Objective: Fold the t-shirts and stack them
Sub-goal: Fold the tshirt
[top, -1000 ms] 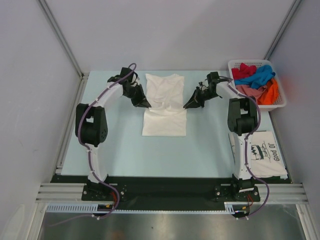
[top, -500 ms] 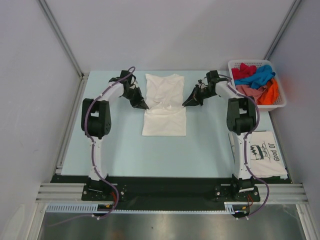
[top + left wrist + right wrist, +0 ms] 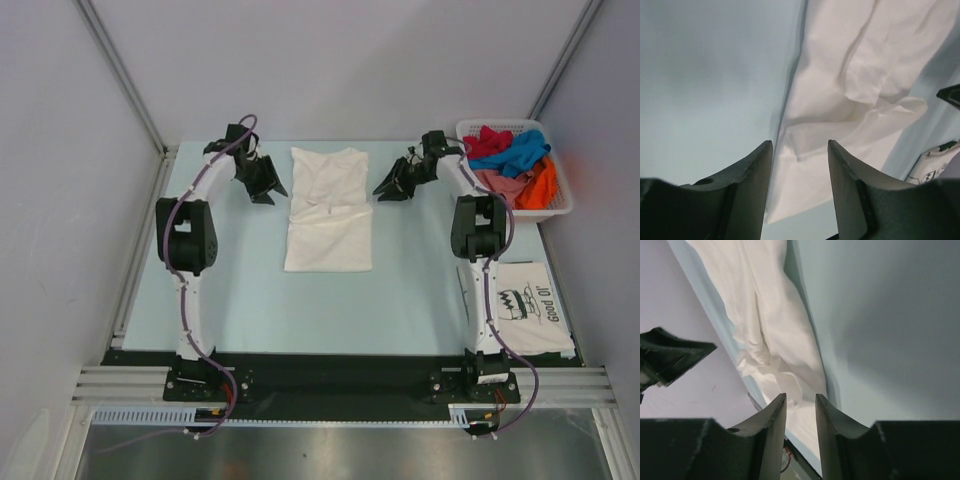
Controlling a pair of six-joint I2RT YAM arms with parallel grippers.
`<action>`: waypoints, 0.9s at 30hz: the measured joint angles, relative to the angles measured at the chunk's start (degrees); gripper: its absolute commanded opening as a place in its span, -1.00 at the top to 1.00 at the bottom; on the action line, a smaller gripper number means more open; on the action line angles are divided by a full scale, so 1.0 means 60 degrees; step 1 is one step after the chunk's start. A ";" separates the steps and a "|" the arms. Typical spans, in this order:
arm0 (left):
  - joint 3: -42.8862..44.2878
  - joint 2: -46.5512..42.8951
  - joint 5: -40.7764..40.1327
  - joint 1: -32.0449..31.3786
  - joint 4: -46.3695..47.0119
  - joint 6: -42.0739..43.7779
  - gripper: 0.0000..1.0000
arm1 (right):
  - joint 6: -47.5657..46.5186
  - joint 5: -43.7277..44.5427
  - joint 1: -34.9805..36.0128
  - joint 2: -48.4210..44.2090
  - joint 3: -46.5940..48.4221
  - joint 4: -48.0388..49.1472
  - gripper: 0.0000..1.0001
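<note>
1. Top external: left gripper (image 3: 264, 190) fingers spread, empty, just left of plain white t-shirt (image 3: 328, 215).
2. Shirt flat mid-table (image 3: 230, 290), far half; table strip visible along both side edges.
3. Right gripper (image 3: 387, 190) narrowly parted, empty, just right of shirt.

Plain white shirt (image 3: 328, 208) flat on table (image 3: 230, 290), middle toward far edge. Sleeves tucked in, so basically long rectangle, collar end far. Bunchy wrinkle across middle, lower half smooth. Cartoon print shirt (image 3: 528, 305) already folded at near right corner, black print facing up. Red (image 3: 486, 141), blue (image 3: 520, 152), pink (image 3: 492, 180), orange (image 3: 541, 186) shirts just crumpled heap in basket (image 3: 548, 211), far right corner.
</note>
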 measured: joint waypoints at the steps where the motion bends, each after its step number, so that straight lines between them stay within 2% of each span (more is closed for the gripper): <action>1: -0.0146 -0.0262 -0.0033 -0.0015 0.0055 0.0033 -0.05 | -0.0091 0.0182 -0.0062 -0.0073 0.0080 -0.0058 0.28; 5: -0.1330 -0.1730 0.0160 -0.0149 0.0306 0.0175 0.13 | -0.0433 0.0871 -0.0168 -0.0685 -0.0353 -0.0499 0.30; 9: -0.2983 -0.3111 0.0565 -0.0761 0.1086 0.0240 0.16 | -0.0754 0.1679 0.0186 -0.2084 -0.1960 -0.0634 0.34; 10: -0.3373 -0.3315 0.0736 -0.1016 0.1308 0.0237 0.17 | -0.0780 0.1829 0.0386 -0.2565 -0.2568 -0.0404 0.38; 11: -0.3712 -0.3428 0.0892 -0.1286 0.1570 0.0200 0.18 | -0.0750 0.1927 0.0630 -0.3053 -0.3166 -0.0186 0.57; 14: -0.4484 -0.3289 0.1406 -0.1993 0.2444 -0.0044 0.27 | -0.0270 0.2058 0.1450 -0.4186 -0.4725 0.0903 0.84; 17: -0.4765 -0.2721 0.1701 -0.2350 0.3082 -0.0240 0.30 | 0.0277 0.2076 0.2226 -0.4415 -0.5373 0.1785 0.95; 21: -0.4732 -0.1865 0.1687 -0.2259 0.3606 -0.0273 0.31 | 0.0747 0.2062 0.2688 -0.3814 -0.5424 0.2648 1.00; 27: -0.4105 -0.1147 0.1639 -0.1902 0.3745 -0.0291 0.27 | 0.1395 0.2073 0.2554 -0.2787 -0.5329 0.3319 1.00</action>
